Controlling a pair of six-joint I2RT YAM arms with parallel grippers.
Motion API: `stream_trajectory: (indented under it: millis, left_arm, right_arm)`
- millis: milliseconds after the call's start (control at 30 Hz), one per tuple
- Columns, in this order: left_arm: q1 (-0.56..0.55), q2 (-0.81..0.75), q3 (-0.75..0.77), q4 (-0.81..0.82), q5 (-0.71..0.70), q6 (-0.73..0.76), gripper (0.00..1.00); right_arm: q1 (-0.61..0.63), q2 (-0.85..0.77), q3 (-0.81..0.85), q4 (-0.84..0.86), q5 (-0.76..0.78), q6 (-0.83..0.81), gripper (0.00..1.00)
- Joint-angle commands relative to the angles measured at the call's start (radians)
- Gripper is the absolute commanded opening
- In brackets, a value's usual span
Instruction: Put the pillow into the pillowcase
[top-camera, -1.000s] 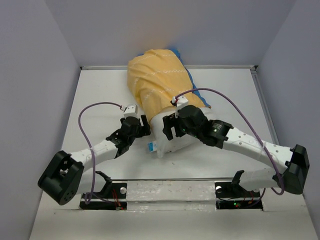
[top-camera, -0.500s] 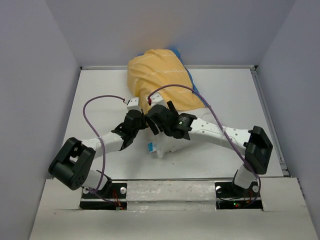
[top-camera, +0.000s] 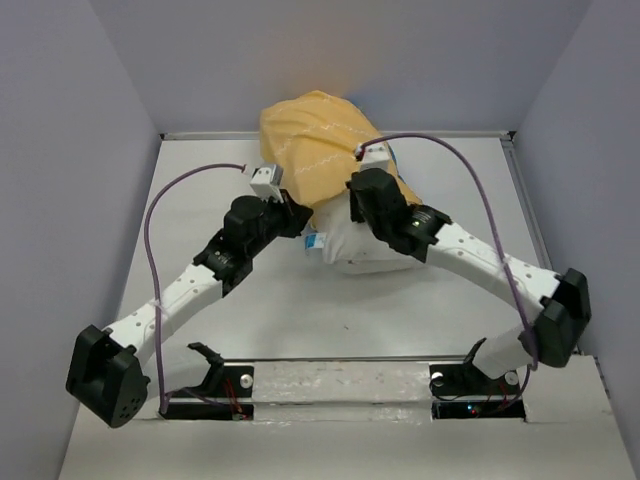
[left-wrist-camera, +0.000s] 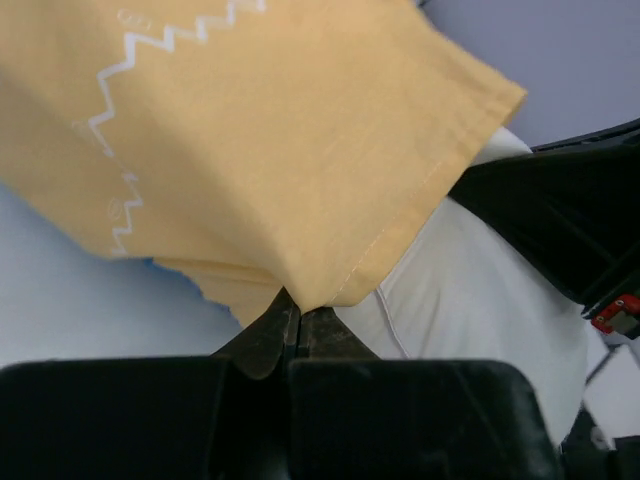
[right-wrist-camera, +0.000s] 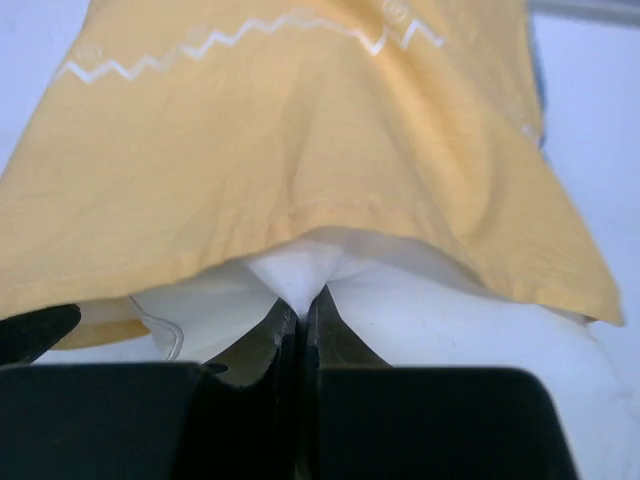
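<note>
White table (top-camera: 470, 190), grey walls (top-camera: 300, 50) behind. Pillowcase (top-camera: 312, 140): yellow side up, bunched at the far edge, mouth towards the arms. Contents: pillow (top-camera: 352, 252), far part inside, near end white and bare, sticking out of the mouth onto the table. Left gripper (left-wrist-camera: 297, 318): jaws together, pinching the yellow hem at the mouth's left corner. Right gripper (right-wrist-camera: 300, 305): jaws together on a fold of pillow just under the hem.
</note>
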Motion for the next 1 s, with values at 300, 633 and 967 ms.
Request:
stream_trajectory:
  millis: [300, 633, 967]
  left_arm:
    - [-0.093, 0.216, 0.954, -0.616, 0.351, 0.242, 0.0]
    - [-0.018, -0.034, 0.667, -0.667, 0.404, 0.25, 0.0]
    - [-0.176, 0.306, 1.352, -0.688, 0.599, 0.15, 0.0]
  right_arm:
    - [-0.003, -0.201, -0.125, 0.76, 0.265, -0.315, 0.0]
    - [-0.029, -0.198, 0.057, 1.127, 0.395, -0.795, 0.0]
    - [0.091, 0.101, 0.021, 1.133, 0.381, -0.798, 0.0]
